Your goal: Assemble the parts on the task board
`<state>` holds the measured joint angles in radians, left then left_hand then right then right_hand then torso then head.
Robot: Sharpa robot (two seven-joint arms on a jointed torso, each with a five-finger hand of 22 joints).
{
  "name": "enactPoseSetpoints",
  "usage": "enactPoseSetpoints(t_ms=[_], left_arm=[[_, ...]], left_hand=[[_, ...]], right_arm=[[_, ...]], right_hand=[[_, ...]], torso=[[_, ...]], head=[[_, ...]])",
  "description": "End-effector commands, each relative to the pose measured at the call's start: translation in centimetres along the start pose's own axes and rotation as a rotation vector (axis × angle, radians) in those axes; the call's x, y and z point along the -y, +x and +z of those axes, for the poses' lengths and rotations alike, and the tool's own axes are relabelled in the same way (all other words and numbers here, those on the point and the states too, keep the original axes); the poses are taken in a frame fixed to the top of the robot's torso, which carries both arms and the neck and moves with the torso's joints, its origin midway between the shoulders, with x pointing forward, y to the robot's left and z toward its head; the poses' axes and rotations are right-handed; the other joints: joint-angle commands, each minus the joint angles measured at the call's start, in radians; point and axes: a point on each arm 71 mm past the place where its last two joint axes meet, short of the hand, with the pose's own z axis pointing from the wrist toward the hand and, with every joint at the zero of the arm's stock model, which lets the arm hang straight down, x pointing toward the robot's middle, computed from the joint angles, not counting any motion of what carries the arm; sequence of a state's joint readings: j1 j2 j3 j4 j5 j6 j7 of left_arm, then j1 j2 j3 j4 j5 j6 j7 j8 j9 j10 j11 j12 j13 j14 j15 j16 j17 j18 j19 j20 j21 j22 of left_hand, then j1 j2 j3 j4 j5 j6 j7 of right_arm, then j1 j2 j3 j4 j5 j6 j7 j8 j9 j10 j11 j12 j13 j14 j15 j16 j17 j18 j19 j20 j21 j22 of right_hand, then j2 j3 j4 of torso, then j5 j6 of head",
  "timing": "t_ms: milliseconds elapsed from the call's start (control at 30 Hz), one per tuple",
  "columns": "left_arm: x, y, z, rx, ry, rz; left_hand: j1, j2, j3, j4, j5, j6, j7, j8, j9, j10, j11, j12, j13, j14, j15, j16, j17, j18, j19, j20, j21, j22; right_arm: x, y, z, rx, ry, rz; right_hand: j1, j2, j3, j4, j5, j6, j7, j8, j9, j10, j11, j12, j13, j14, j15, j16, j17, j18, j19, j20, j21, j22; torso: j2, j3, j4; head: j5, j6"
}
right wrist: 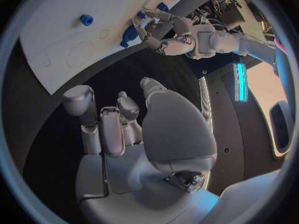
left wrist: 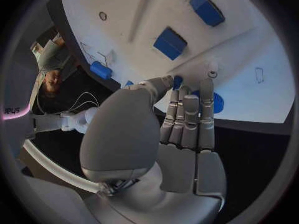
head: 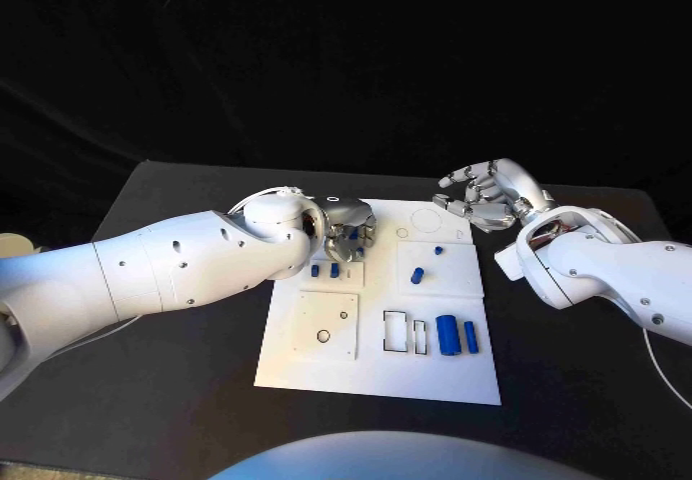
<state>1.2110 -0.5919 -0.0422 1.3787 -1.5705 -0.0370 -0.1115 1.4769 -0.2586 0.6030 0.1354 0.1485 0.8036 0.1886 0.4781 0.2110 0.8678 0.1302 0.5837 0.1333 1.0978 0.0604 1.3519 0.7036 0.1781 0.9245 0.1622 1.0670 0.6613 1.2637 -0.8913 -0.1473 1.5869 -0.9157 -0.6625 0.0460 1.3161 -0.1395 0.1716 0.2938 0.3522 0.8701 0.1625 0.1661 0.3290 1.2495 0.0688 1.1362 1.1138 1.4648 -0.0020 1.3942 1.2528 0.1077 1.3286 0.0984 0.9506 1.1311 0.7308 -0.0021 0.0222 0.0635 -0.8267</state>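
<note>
The white task board (head: 378, 370) lies mid-table. My left hand (head: 346, 235) reaches down onto its far left panel, fingers curled and together. In the left wrist view its thumb and a fingertip (left wrist: 185, 92) pinch a small blue part (left wrist: 178, 80) at the board (left wrist: 249, 59). Two short blue parts (head: 325, 270) stand just in front of that hand. Others lie at the middle (head: 417, 275) and far middle (head: 437, 251), and two long blue cylinders (head: 457, 335) lie at the near right. My right hand (head: 486, 193) hovers over the far right corner, fingers apart and holding nothing.
The near left panel (head: 326, 323) has small holes, and outlined slots (head: 404, 332) sit beside the long cylinders. Black table surrounds the board. The right wrist view shows my right hand (right wrist: 124, 129), the board's edge (right wrist: 62, 45) and my left hand (right wrist: 163, 32) beyond it.
</note>
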Motion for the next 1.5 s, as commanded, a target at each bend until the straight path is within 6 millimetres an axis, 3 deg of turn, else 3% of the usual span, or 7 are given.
enactPoseSetpoints(t_ms=[33,700,867,967,1233,1500], left_arm=[[-0.18,0.44,0.0,-0.035,-0.017,-0.004],[-0.09,0.64,-0.11,-0.061,-0.019,-0.007],[-0.07,0.68,-0.06,-0.063,-0.017,-0.008],[-0.1,0.72,-0.03,-0.063,-0.015,-0.009],[-0.08,0.65,0.03,-0.044,-0.011,-0.012],[0.02,0.24,-0.04,0.008,0.008,-0.021]], left_hand=[[0.0,0.008,0.01,-0.002,0.004,0.01,-0.002,-0.006,-0.001,0.01,-0.003,0.003,0.0,0.013,-0.003,0.009,0.01,0.008,0.001,-0.008,0.008,0.005],[-0.002,0.011,0.03,-0.023,0.002,0.032,-0.01,-0.005,-0.001,0.037,-0.013,0.011,0.003,0.058,-0.012,0.04,0.057,0.008,0.005,-0.016,0.031,0.019],[-0.006,0.02,0.038,-0.035,0.002,0.057,-0.019,-0.001,0.003,0.065,-0.023,0.017,0.006,0.081,-0.02,0.054,0.077,0.007,0.013,-0.02,0.048,0.033],[-0.012,0.028,0.045,-0.049,0.002,0.088,-0.034,-0.002,0.011,0.108,-0.041,0.015,0.009,0.139,-0.035,0.081,0.16,-0.003,0.056,-0.03,0.087,0.09],[-0.024,0.039,0.054,-0.06,0.003,0.122,-0.043,-0.009,0.022,0.146,-0.051,-0.01,0.007,0.163,-0.046,0.087,0.18,-0.01,0.084,-0.039,0.109,0.122],[-0.028,0.039,0.06,-0.065,0.005,0.12,-0.041,-0.022,0.023,0.15,-0.05,-0.027,0.004,0.167,-0.046,0.086,0.182,-0.01,0.086,-0.041,0.111,0.123]], right_arm=[[-0.09,0.07,-0.02,-0.004,-0.008,-0.008],[-0.08,0.06,-0.03,-0.005,-0.008,-0.008],[-0.09,0.07,-0.02,-0.005,-0.008,-0.008],[-0.1,0.07,-0.02,-0.005,-0.009,-0.008],[-0.12,0.07,-0.04,-0.004,-0.01,-0.008],[-0.1,0.03,-0.07,-0.003,-0.01,-0.008]], right_hand=[[-0.007,0.002,0.004,-0.004,0.006,-0.001,-0.003,0.007,0.001,-0.007,0.002,-0.004,0.001,0.029,-0.004,-0.003,0.002,0.016,0.005,-0.002,0.0,0.001],[-0.007,0.002,0.005,-0.004,0.006,-0.001,-0.003,0.007,0.001,-0.006,0.002,-0.003,0.001,0.029,-0.004,-0.003,0.003,0.016,0.006,-0.002,0.0,0.001],[-0.007,0.002,0.005,-0.004,0.006,-0.001,-0.003,0.007,0.001,-0.006,0.002,-0.003,0.001,0.029,-0.004,-0.003,0.003,0.016,0.006,-0.002,0.0,0.001],[-0.007,0.002,0.005,-0.004,0.006,-0.001,-0.003,0.007,0.001,-0.006,0.002,-0.003,0.001,0.029,-0.004,-0.003,0.003,0.016,0.006,-0.002,0.0,0.001],[-0.007,0.002,0.005,-0.004,0.006,-0.001,-0.003,0.007,0.001,-0.006,0.002,-0.003,0.001,0.029,-0.004,-0.003,0.003,0.016,0.006,-0.002,0.0,0.001],[-0.009,0.003,0.006,-0.003,0.007,0.001,-0.004,0.009,0.002,-0.006,0.002,-0.002,0.001,0.03,-0.005,-0.003,0.004,0.015,0.007,-0.002,0.001,0.003]], torso=[[-0.001,-0.0009,0.001],[-0.001,-0.0013,0.0011],[0.0,-0.0011,0.0013],[-0.001,-0.0008,0.0009],[0.0,-0.0004,0.0011],[-0.001,-0.0009,0.0011]], head=[[-0.001,-0.001],[0.0,-0.004],[-0.001,-0.005],[-0.001,-0.005],[0.0,-0.004],[-0.002,0.002]])
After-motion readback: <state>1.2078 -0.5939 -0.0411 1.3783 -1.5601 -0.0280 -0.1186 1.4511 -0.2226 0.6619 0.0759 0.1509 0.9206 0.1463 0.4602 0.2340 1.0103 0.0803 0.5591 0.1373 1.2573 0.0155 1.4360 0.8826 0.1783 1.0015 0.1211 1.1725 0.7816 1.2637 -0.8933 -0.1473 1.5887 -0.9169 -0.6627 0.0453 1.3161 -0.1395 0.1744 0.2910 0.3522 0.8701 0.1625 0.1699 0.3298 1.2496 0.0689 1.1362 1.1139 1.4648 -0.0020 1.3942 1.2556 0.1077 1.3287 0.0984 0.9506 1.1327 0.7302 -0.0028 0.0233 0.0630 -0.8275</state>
